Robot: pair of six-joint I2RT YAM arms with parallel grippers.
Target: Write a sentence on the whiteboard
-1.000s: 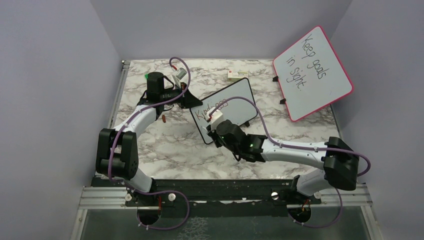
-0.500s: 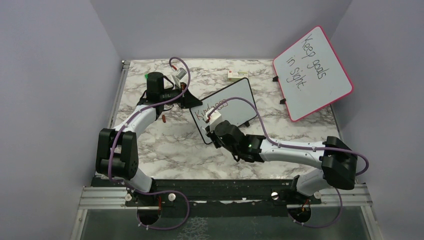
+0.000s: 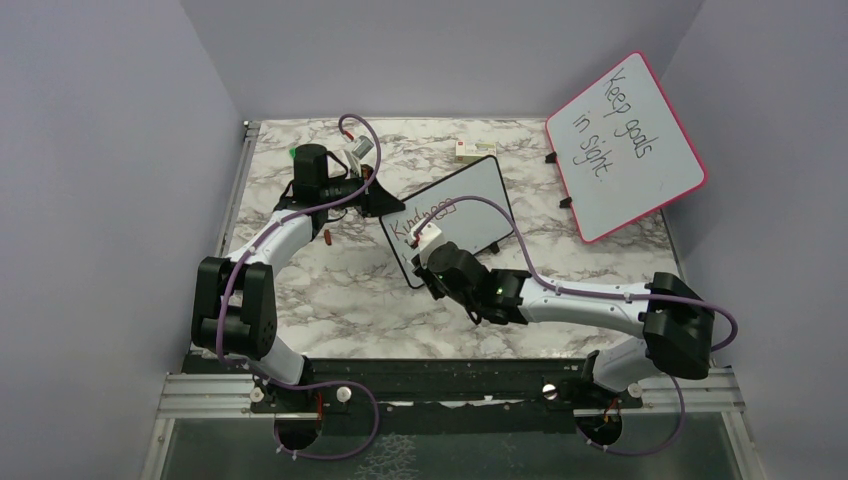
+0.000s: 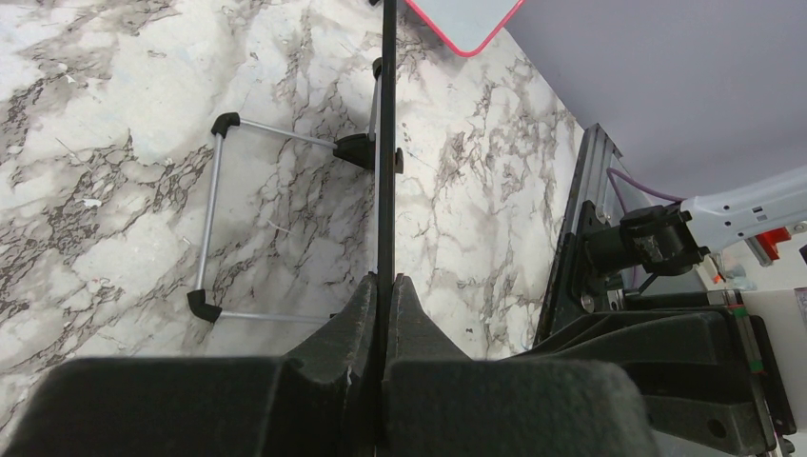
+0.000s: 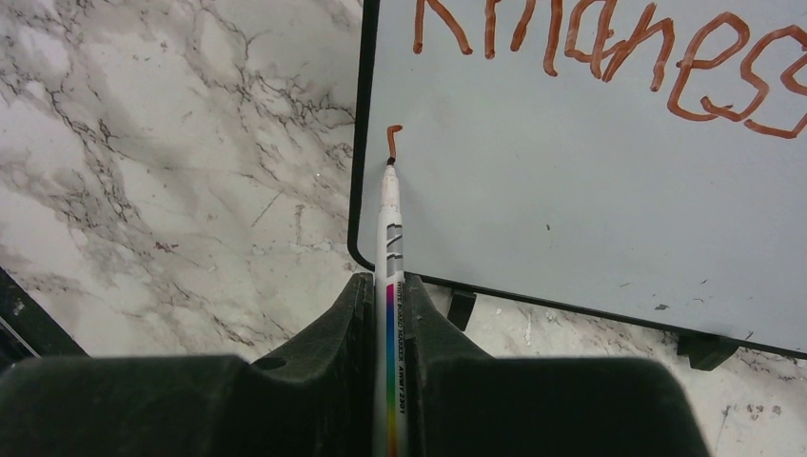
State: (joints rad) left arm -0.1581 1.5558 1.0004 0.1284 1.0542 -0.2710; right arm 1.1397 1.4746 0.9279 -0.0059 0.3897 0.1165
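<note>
On the marble tabletop the whiteboard stands propped between the arms, with the left fingers clamped on its black edge and the right fingers gripping a marker whose tip touches a short stroke under "Kindness".

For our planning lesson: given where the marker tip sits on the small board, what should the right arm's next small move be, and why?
Probably draw the marker on across the whiteboard from the short stroke under "Kindness": that second line has barely begun, and the left gripper clamps the board.
</note>
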